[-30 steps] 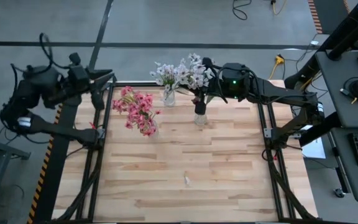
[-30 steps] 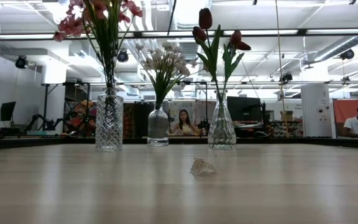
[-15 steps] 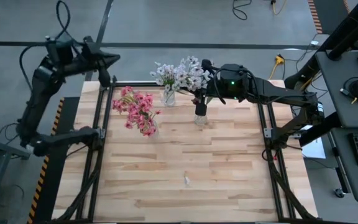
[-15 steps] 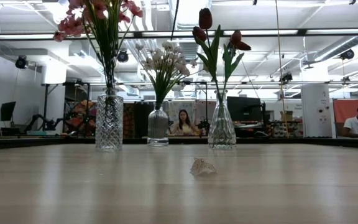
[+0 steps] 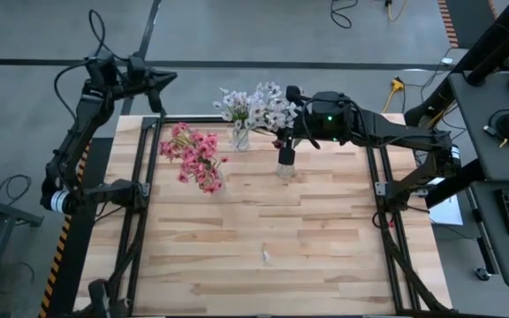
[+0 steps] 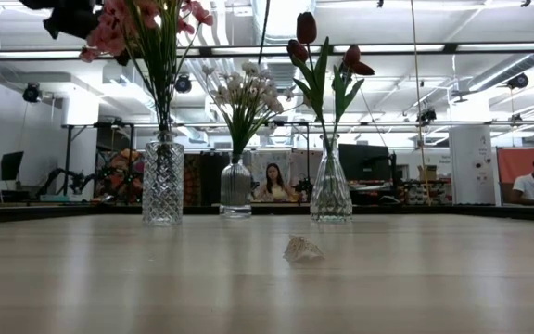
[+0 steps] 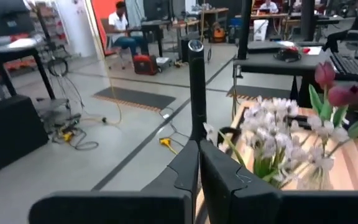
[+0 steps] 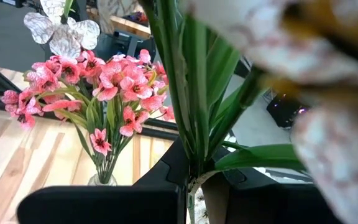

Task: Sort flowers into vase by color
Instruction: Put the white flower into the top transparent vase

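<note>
The dark red tulip-like flowers (image 6: pixel 323 56) stand in a clear glass vase with a wide bottom (image 6: pixel 330 190), at the far side of the wooden desk (image 5: pixel 263 230), to the right of the other two. The right gripper (image 5: pixel 283 140) is high above the tulips. In its own wrist view, the right fingers (image 8: pixel 185 190) are pressed together on the green stalks (image 8: pixel 188 93) of some white flowers.

The small white-lilac flowers (image 5: pixel 254 106) sit in a round clear vase (image 6: pixel 235 190) in the middle, very close to the tulips. The pink flowers (image 5: pixel 193 155) sit in a tall cut-glass vase (image 6: pixel 162 181) to the left.

Here is what could go wrong. I think that if the right arm comes down while its fingers are clamped on the stalks, it could bump the tulips, and their vase could tip and fall. The white flowers in the middle vase are so near that the arm could bump them on its way down and knock that vase too. The stalks are thin and could bend in the squeeze.

The left gripper (image 5: pixel 153 84) is up high past the far left corner of the desk, with its fingers (image 7: pixel 194 168) closed and holding nothing. It is well apart from the vases, so it looks safe.

A small pale scrap (image 6: pixel 302 249) lies alone on the near part of the desk.
</note>
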